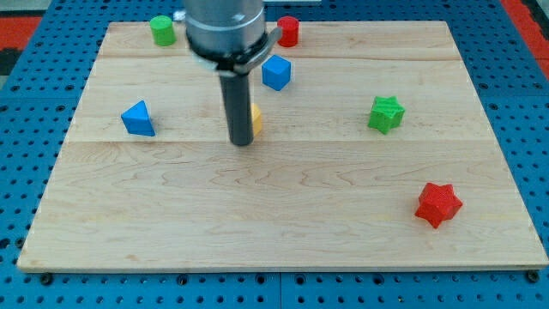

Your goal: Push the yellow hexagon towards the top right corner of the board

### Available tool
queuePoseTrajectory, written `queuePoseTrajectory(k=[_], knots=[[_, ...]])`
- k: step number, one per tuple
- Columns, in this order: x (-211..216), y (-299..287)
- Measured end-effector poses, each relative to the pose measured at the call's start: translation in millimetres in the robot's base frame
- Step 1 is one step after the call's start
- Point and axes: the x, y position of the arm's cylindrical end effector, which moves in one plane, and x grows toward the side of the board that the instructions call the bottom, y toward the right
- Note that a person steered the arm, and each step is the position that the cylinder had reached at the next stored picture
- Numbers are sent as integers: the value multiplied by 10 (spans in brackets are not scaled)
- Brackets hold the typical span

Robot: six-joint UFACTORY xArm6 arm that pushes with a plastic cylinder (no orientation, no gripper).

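The yellow hexagon [256, 120] lies near the middle of the wooden board [283, 223], mostly hidden behind my rod; only its right edge shows. My tip [241, 142] rests on the board at the hexagon's left side, touching or nearly touching it. The board's top right corner [446, 26] is far off up and to the right.
A blue cube [276, 72] sits just above and right of the hexagon. A red block [288, 31] and a green block [161, 30] stand at the view's top. A blue triangle [138, 118] is left, a green star [386, 113] right, a red star [438, 204] lower right.
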Motion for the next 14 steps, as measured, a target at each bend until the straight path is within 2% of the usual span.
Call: queuePoseTrajectory(k=[1, 2, 3, 4, 6, 7, 8, 9, 11, 12, 13, 14], knots=[[-291, -104], [-291, -398], [-579, -120], [-987, 618], [-408, 636], [-616, 1031], [-1265, 1406], [-1289, 1908], [-994, 2231], [-1174, 2329], [-1678, 2128], [-1845, 2337]])
